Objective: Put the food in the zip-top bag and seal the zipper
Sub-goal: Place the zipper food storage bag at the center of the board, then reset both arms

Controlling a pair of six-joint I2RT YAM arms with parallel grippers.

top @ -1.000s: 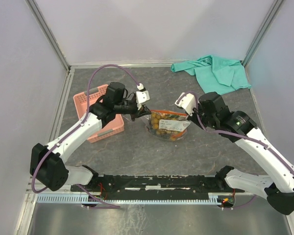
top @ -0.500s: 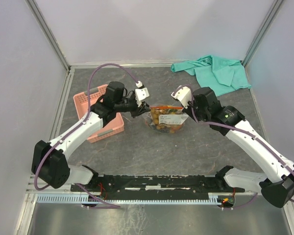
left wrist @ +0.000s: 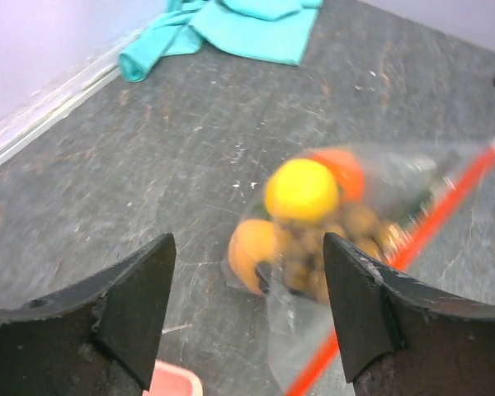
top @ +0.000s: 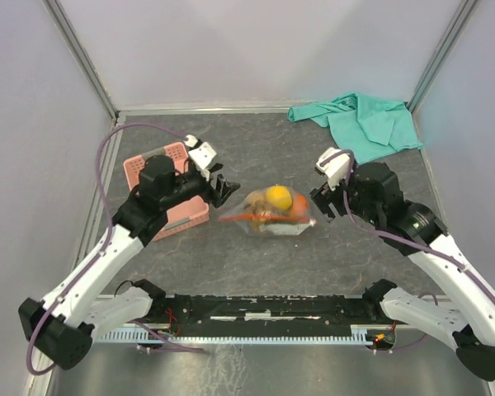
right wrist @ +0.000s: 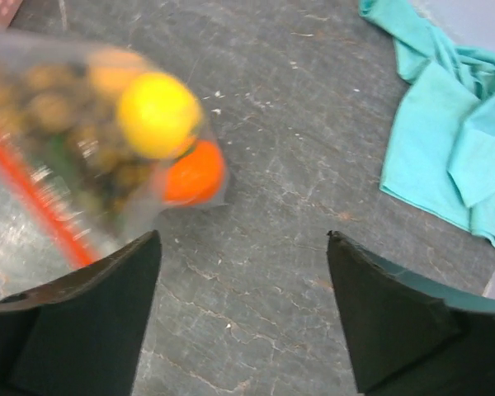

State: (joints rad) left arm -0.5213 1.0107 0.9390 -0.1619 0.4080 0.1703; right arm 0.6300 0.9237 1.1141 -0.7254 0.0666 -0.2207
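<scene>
the zip-top bag (top: 274,218) is showing blurred between the left end effector (top: 223,191) and right end effector (top: 317,198). both are gaping wide, gripping nothing.

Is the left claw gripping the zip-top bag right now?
No, the left claw stands open, and the zip-top bag is ahead of it, touching neither finger.

No text is reading clearly.
The zip-top bag (top: 272,213) is showing as a blur in every view, and the pale patch (top: 293,229) at its five o'clock side is giving no legible characters.
</scene>
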